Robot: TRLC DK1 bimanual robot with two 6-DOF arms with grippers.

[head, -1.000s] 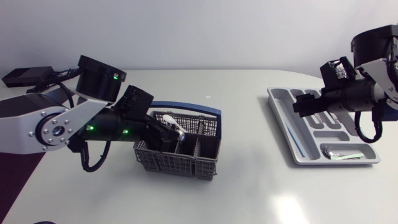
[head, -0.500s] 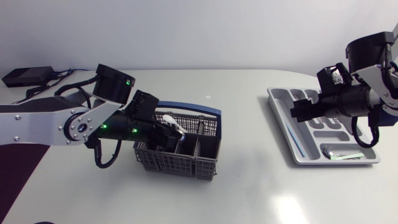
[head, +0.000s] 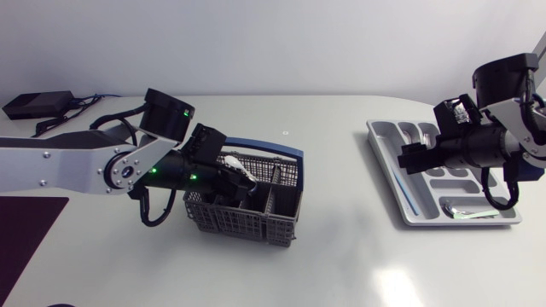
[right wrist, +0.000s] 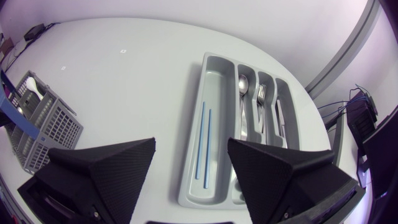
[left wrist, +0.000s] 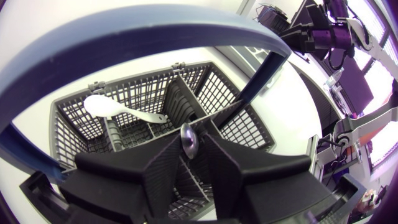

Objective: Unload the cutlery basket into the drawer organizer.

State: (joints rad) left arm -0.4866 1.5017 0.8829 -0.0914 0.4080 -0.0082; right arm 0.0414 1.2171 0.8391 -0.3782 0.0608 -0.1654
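Left of the worktop's [head: 341,256] middle stands the cutlery basket [head: 281,223], a grey mesh box with a blue handle [head: 273,150] arched over it. Down inside it, under that handle, sits the left gripper [head: 243,189]. In the left wrist view its fingers [left wrist: 165,171] are clenched from both sides on the rounded end of a metal utensil [left wrist: 188,138], which stands up beside the basket's inner divider. A white spoon [left wrist: 102,106] lies in the compartment ahead of the gripper, tilted against the mesh wall [left wrist: 239,93], bowl toward the corner. The left arm [head: 60,166] stretches in low over the worktop to reach the basket.

Well apart, at the right end, lies the grey drawer organizer [head: 380,145]. In the right wrist view its long outer compartment [right wrist: 214,81] holds two thin blue sticks [right wrist: 205,140] side by side. The narrower slots next to it hold a spoon [right wrist: 242,99], a fork [right wrist: 260,102] and a knife [right wrist: 278,115], one each. From above, a shiny piece [head: 467,210] shows in the cross compartment at the near end; what it is I cannot tell.

The right gripper [head: 408,158] hangs over the organizer with its fingers [right wrist: 112,168] spread wide and holding nothing, the blue sticks showing in the gap between them. A small black box [head: 34,104] with cables rests near the far left corner.
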